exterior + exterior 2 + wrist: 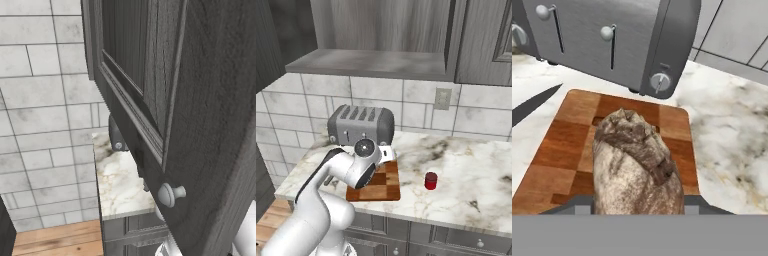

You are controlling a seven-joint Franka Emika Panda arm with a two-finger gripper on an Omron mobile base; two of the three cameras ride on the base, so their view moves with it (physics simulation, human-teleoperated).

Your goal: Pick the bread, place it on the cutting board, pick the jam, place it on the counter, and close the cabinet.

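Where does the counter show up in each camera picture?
Left base view: counter, marbled patch at centre, left of the cabinet door.
Right base view: across the lower half, under the board.
Hand view: around the board, mostly right.
Shared landmark: the tiled wall behind it.

I see the bread [637,167] clamped in my jaws, above the board [567,145], toaster [607,40] behind.
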